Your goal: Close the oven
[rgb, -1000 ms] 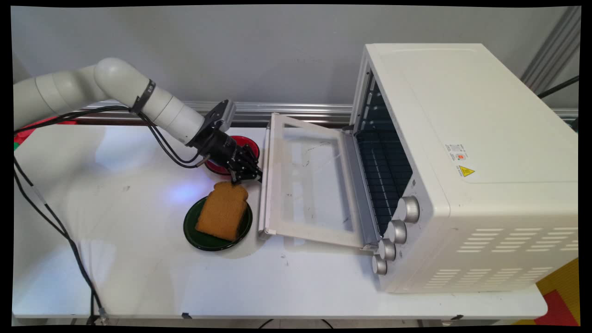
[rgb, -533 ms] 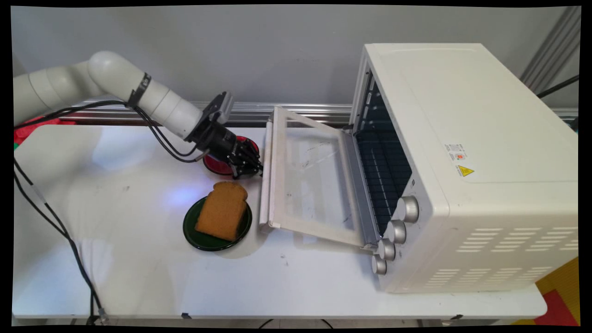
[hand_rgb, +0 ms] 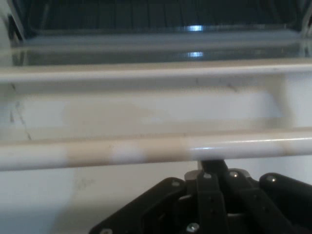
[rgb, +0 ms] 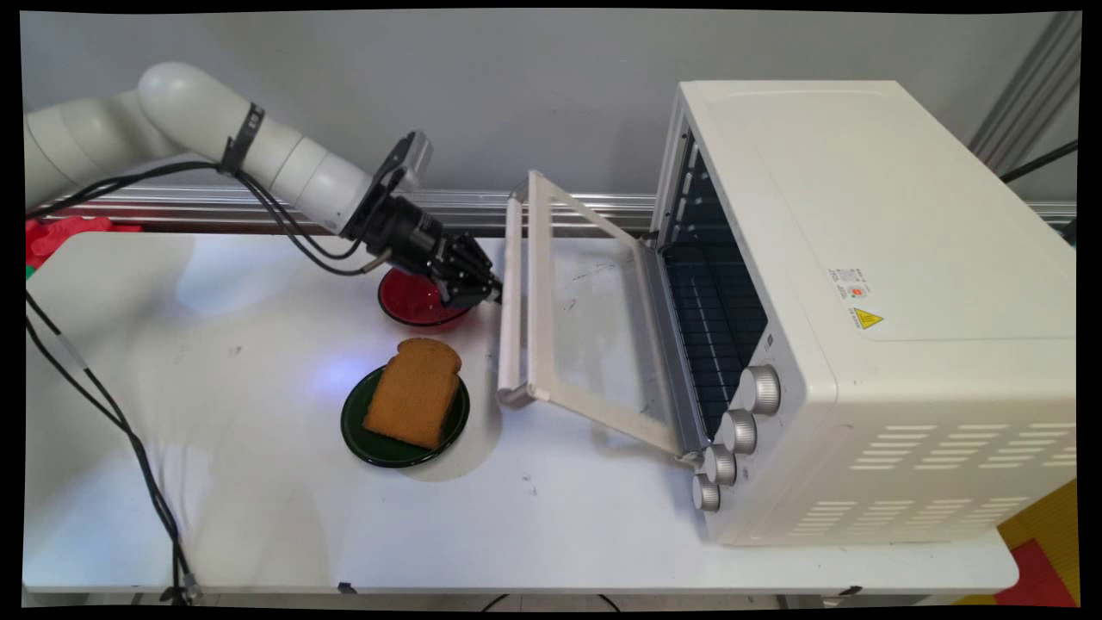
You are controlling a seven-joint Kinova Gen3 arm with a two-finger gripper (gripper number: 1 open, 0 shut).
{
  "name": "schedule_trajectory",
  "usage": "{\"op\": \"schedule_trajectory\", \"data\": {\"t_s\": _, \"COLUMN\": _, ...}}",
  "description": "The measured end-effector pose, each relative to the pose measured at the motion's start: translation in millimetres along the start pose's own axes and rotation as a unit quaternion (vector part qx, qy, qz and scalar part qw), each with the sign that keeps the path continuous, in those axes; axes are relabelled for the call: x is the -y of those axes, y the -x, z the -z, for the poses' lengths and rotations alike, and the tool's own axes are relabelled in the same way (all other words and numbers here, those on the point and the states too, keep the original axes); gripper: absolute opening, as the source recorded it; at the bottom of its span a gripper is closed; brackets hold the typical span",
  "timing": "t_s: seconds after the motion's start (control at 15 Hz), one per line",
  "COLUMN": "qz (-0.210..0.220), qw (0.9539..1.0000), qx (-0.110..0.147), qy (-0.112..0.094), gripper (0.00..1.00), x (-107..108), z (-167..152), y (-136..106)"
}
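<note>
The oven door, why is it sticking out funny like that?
The oven door hangs half open, tilted up off the table, neither flat nor shut. The gripper is right under its handle. Nothing looks spilled or broken.

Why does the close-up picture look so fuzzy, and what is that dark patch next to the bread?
Hand view: the camera sits very near the oven door's handle, so the bar and the glass door look soft; a small glare spot shines on the oven's edge. Main view: sharp; the dark patch is the dark green plate that the bread lies on.
</note>
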Motion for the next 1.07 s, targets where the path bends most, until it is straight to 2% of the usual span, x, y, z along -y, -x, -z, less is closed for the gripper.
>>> {"op": "schedule_trajectory", "data": {"t_s": 0.73, "qz": 0.015, "qw": 0.9979, "qx": -0.062, "qy": -0.008, "gripper": 0.0, "x": -3.9, "z": -2.8, "y": -54.2}}
{"op": "schedule_trajectory", "data": {"t_s": 1.07, "qz": 0.02, "qw": 0.9965, "qx": -0.081, "qy": -0.009, "gripper": 0.0, "x": -4.5, "z": -7.0, "y": -70.7}}
